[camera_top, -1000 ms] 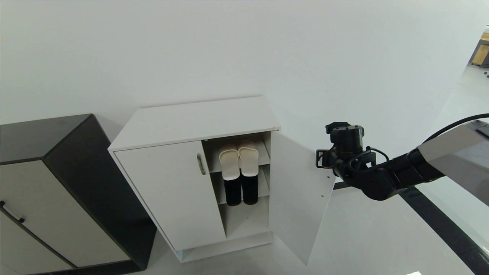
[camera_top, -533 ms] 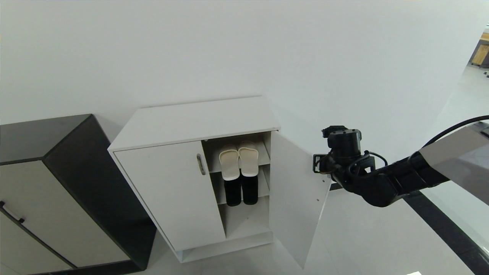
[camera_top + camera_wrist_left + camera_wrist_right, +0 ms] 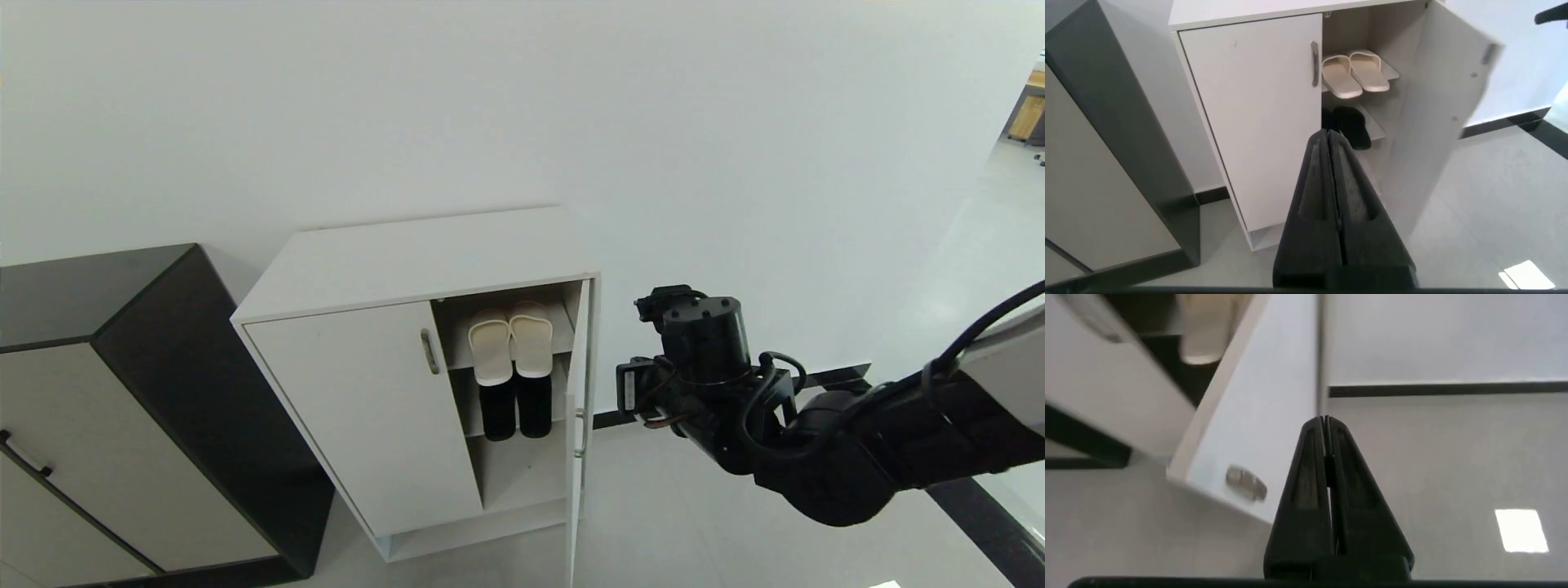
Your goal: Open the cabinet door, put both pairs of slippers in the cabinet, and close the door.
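Head view: a white cabinet (image 3: pixel 408 261) stands against a pale wall, boxy, made of flat, smooth matte panels. Its left door (image 3: pixel 359 408) is shut. Its right door (image 3: pixel 577 425) stands swung out toward the near side, seen almost edge-on, leaving the right half of the cabinet open.

Inside, a pair of white slippers (image 3: pixel 510 347) lies side by side on the upper shelf, their ends overhanging its near edge. A pair of black slippers (image 3: pixel 514 404) lies on the shelf directly below. The white ones are open slides with a broad strap.

Right wrist view: the right gripper (image 3: pixel 1325 423) is closed, its two black wedge-shaped fingers pressed together with nothing between them. Its tip sits beside the outer face of the open door; whether it touches cannot be told. From the head camera, the right arm (image 3: pixel 816 457) reaches in from the right, just beside that door.

Left wrist view: the left gripper (image 3: pixel 1328 135) is also closed and holds nothing, well apart from the cabinet and pointing toward its front.

Each door carries a slim vertical metal handle (image 3: pixel 429 351). A dark cabinet (image 3: pixel 122 343) with pale doors stands just left of the white one. The floor (image 3: pixel 694 531) is pale grey and glossy.
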Motion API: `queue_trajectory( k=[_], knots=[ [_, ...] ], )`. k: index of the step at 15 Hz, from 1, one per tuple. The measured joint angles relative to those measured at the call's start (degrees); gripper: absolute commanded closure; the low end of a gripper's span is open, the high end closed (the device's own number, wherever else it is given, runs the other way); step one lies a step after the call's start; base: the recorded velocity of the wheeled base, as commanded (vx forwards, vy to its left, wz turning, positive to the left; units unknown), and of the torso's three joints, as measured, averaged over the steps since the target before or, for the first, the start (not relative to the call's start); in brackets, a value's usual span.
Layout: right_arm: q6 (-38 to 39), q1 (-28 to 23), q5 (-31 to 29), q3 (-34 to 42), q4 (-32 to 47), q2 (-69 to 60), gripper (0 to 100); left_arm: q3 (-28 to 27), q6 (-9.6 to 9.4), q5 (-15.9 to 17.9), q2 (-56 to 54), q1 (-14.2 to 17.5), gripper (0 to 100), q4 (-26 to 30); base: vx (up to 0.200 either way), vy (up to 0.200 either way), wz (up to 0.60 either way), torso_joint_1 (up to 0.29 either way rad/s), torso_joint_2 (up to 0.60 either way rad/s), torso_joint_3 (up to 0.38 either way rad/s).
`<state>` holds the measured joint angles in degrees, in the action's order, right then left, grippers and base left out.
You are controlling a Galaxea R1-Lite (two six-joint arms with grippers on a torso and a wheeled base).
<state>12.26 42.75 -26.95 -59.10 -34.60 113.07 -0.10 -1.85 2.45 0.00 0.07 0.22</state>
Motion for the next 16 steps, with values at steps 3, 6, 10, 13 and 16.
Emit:
queue_trajectory(
  k=[3, 6, 10, 13, 16],
  knots=[
    [-0.96, 2.32, 1.37, 3.01, -0.13, -3.25, 100, 0.02, 0.00, 0.00, 0.00, 0.00, 100, 0.00, 0.000, 0.000, 0.00, 0.000, 0.00, 0.000],
    [-1.56, 3.05, 1.76, 4.33, -0.18, -4.35, 100, 0.02, 0.02, 0.00, 0.00, 0.00, 100, 0.00, 0.000, 0.000, 0.00, 0.000, 0.00, 0.000],
    [-1.56, 3.91, 1.80, 4.52, -0.18, -4.04, 100, 0.00, 0.02, 0.00, 0.00, 0.00, 100, 0.00, 0.000, 0.000, 0.60, 0.005, 0.00, 0.002],
    [-1.54, 4.16, 2.95, 4.69, -0.27, -3.47, 100, 0.00, 0.00, 0.00, 0.00, 0.06, 100, 0.00, 0.000, 0.000, 0.40, -0.002, 0.00, 0.002],
    [-1.54, 4.27, 7.08, 6.49, -3.12, -2.82, 100, 0.02, 0.00, 0.00, -0.02, 0.00, 100, -0.04, 0.000, 0.000, 0.00, 0.000, 0.00, 0.000]
  ],
)
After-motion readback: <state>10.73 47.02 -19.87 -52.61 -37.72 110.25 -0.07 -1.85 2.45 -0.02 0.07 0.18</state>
